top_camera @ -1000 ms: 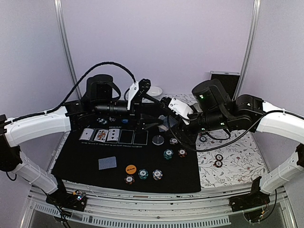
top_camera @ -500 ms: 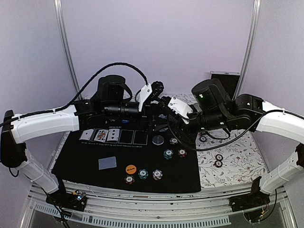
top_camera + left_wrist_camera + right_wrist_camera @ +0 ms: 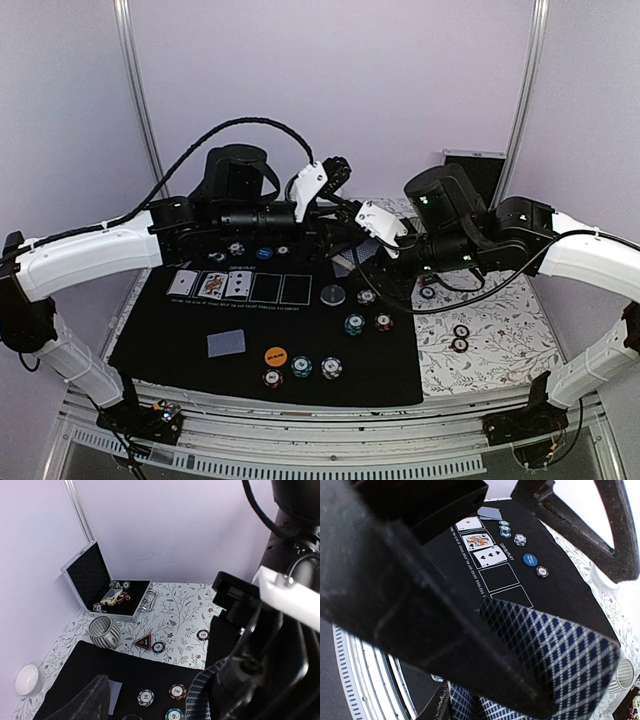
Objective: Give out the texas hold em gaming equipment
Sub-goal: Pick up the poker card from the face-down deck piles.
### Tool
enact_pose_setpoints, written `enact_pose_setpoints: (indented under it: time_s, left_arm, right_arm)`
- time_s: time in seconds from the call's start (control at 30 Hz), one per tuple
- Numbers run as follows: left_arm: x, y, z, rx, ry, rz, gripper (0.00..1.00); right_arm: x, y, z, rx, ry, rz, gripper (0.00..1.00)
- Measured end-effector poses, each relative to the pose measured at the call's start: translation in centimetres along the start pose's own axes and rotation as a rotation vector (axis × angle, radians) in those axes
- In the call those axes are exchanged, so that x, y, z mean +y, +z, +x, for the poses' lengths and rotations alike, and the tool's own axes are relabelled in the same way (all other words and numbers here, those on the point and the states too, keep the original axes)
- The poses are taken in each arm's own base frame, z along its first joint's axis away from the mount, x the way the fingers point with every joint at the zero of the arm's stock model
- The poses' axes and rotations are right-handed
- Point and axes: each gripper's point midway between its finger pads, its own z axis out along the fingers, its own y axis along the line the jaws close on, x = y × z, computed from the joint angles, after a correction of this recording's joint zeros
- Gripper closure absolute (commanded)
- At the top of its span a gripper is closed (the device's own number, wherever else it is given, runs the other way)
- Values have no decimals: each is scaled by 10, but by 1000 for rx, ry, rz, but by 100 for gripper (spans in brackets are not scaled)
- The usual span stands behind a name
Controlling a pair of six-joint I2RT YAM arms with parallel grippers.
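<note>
Right pincer [image 3: 358, 262] pinches the cards [image 3: 560, 650] aloft, evidently so the spread left pincer [image 3: 335, 235] beside them can draw one for the empty slots [image 3: 281, 289] on the mat [image 3: 170, 345].

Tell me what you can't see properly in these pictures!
- Top view: the arms hide whether the left claw grips anything near the right claw.
- Right wrist view: blue diamond-backed playing cards, fronts turned away, lower part behind the right claw.
- Left wrist view: open silver metal case, contents too small.
</note>
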Motion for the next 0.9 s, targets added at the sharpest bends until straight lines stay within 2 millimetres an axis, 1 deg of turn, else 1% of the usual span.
enact_pose_setpoints:
  time_s: [0.13, 0.27, 0.4, 0.5, 0.57, 0.67, 0.77, 0.9]
  left_arm:
    - [-1, -1, 4, 17, 11, 0, 33]
    - [-6, -5, 6, 16, 21, 21, 37]
    - [-8, -10, 7, 19, 27, 27, 45]
    - [-9, -14, 8, 21, 31, 23, 48]
    - [-9, -16, 7, 21, 32, 23, 55]
    - [-11, -17, 8, 18, 33, 34, 69]
    - [-15, -17, 9, 18, 37, 51, 75]
    - [-19, -21, 9, 11, 35, 73, 88]
  right_arm:
    - [0, 0, 0, 1, 0, 2, 96]
    - [0, 0, 0, 0, -2, -1, 96]
    - [0, 0, 0, 0, -3, -1, 96]
    - [0, 0, 0, 0, -4, 0, 96]
    - [0, 0, 0, 0, -4, 0, 96]
    - [0, 0, 0, 0, -4, 0, 96]
    - [0, 0, 0, -1, -4, 0, 96]
    - [0, 0, 0, -1, -4, 0, 96]
